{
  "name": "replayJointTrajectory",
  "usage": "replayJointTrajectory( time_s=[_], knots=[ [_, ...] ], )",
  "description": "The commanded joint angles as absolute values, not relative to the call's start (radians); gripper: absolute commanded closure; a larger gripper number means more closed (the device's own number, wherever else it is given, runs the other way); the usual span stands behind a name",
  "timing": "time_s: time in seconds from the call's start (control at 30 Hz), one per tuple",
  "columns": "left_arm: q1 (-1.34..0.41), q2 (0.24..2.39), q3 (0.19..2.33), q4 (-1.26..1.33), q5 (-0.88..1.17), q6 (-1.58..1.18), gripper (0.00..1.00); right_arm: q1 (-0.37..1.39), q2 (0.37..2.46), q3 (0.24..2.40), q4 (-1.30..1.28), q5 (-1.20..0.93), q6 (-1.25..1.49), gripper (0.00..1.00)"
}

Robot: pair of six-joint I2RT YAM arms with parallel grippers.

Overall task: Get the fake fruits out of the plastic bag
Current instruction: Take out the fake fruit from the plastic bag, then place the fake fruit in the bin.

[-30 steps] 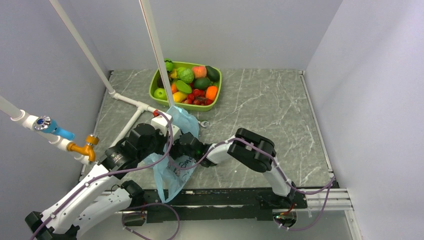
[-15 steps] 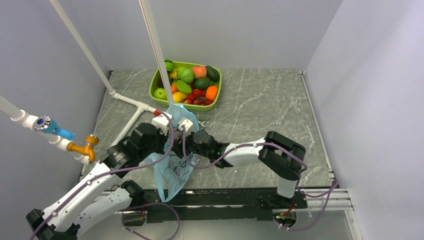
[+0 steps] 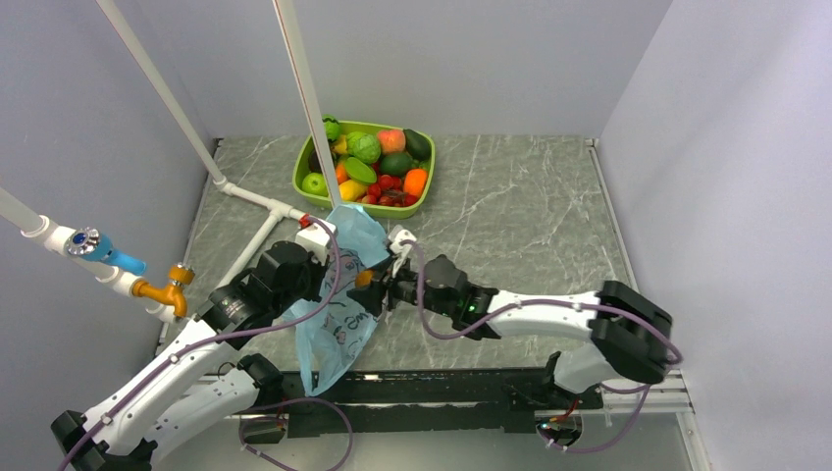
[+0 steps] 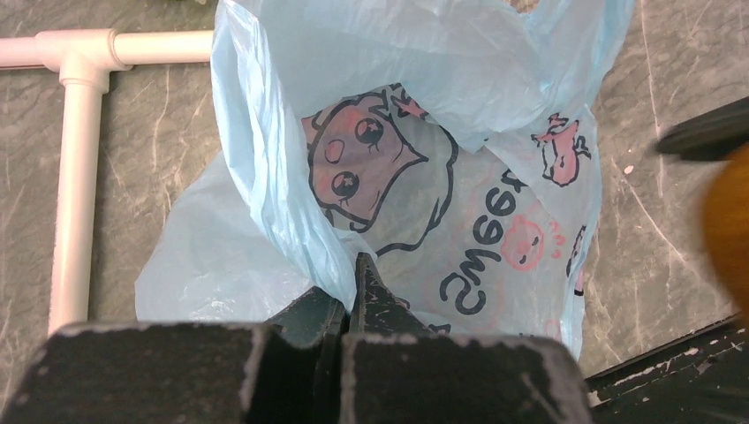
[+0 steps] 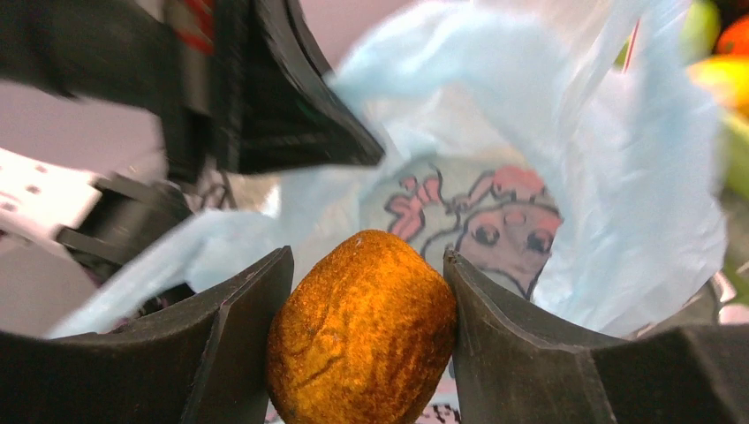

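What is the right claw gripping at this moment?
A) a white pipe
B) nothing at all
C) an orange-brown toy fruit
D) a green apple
C: the right wrist view shows the orange-brown fruit pinched between the two fingers of the right claw, in front of the plastic bag.

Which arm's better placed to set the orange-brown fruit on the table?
Right. The right end effector is shut on the orange-brown fruit beside the plastic bag. The left end effector is pinching the bag's edge and holding it up.
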State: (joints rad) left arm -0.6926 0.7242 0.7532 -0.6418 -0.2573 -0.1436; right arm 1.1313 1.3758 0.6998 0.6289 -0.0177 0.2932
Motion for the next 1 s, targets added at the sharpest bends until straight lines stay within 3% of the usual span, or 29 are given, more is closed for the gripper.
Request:
replayJointTrajectory(
  time_s=[0.0,0.27,0.47,0.7,0.97],
  knots=[
    [-0.694,0.724,0.786,-0.635,-0.279,-0.157,1.0,1.13,1.223,0.686,0.6,0.045,0.297,1.0],
    [-0.695,0.703,0.789,-0.65,-0.331,-0.171,1.0,1.105,1.031,0.664,0.481,0.267,0.218,1.0],
    [-0.694,0.669,0.79,-0.663,-0.391,-0.187,1.0,0.903,1.009,0.596,0.417,0.249,0.36,1.0],
    [-0.694,0.666,0.79,-0.666,-0.396,-0.189,1.0,0.683,1.148,0.548,0.382,0.081,0.58,1.0],
    [-0.694,0.675,0.792,-0.664,-0.388,-0.186,1.0,0.601,1.343,0.699,0.322,0.038,0.539,1.0]
  ],
)
